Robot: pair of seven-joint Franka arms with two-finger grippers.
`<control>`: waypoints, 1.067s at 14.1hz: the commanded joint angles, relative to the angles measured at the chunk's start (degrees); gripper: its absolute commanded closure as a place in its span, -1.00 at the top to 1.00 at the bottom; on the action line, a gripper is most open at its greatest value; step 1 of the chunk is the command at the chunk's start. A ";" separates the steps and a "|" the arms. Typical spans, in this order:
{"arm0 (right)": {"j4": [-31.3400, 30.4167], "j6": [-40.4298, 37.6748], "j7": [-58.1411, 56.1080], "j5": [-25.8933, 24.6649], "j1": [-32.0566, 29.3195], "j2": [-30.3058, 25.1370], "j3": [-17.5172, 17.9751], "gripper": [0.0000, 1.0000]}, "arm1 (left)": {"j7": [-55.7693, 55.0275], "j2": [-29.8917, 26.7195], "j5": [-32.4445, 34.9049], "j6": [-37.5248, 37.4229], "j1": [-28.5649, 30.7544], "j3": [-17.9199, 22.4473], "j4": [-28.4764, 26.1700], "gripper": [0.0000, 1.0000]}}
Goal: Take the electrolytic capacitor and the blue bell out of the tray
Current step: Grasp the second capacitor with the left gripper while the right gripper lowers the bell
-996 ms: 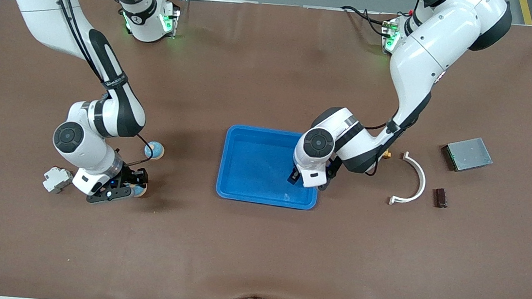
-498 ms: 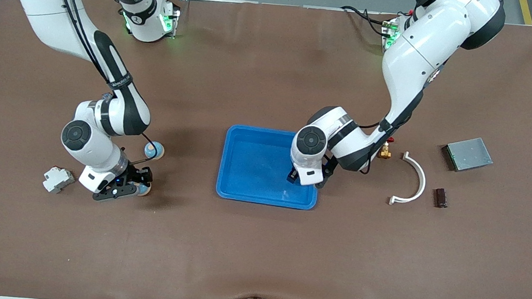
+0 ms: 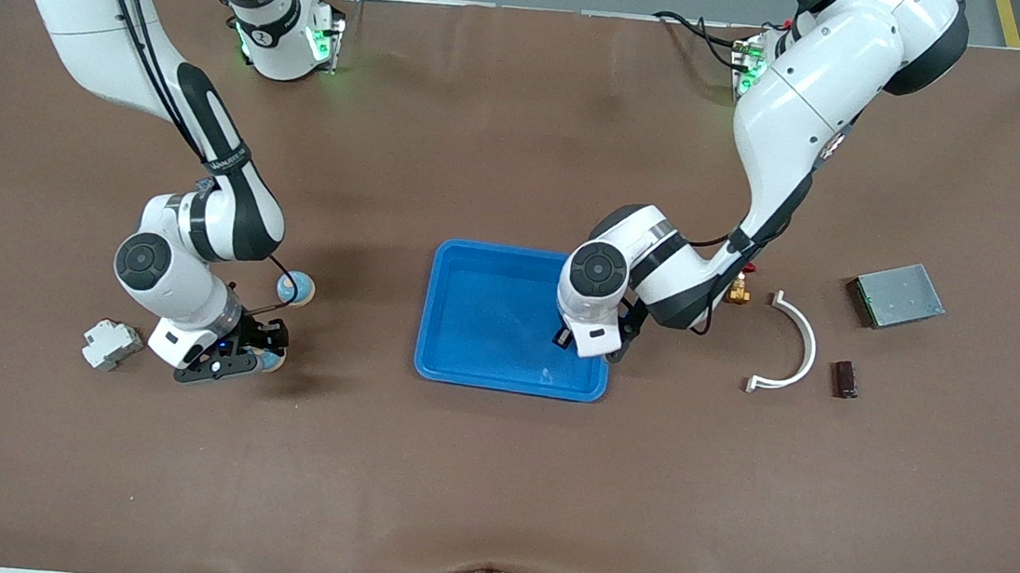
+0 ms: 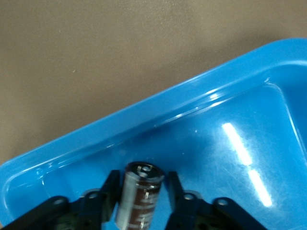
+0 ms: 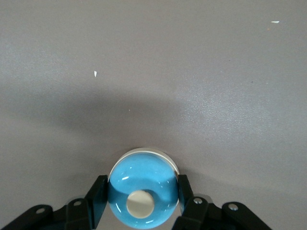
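Right gripper [image 3: 264, 358] clamps the blue bell [image 5: 142, 194] low over the table, near the right arm's end. Left gripper [image 4: 140, 191] is closing on the capacitor [image 4: 139, 200] inside the tray [image 3: 464, 371], by its rim.

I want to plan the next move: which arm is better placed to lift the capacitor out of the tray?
The left arm. Its left gripper is already closing around the electrolytic capacitor inside the blue tray. The right gripper is away from the tray, holding the blue bell over the bare table.
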 commanded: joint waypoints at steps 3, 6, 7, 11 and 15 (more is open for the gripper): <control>-0.16 0.86 0.58 0.87 -0.47 0.46 0.47 -1.00 | -0.30 1.12 2.08 0.04 -0.53 0.40 0.60 -1.00; -0.16 0.86 0.58 1.22 -0.39 0.46 0.47 -1.00 | -0.04 0.43 2.34 0.04 0.26 0.40 0.60 -1.00; -0.16 0.86 0.58 1.75 -0.30 0.46 0.47 -1.00 | 0.74 -0.10 2.34 -0.05 0.35 0.31 0.69 -1.00; -0.16 0.86 0.58 1.75 -0.12 0.55 0.47 -1.00 | 6.45 -3.26 2.17 -2.59 1.58 0.05 1.04 -1.00; -0.16 0.95 0.58 1.75 -0.12 0.81 0.47 -1.00 | 14.62 -7.83 0.68 -7.60 6.40 -2.57 0.86 -1.00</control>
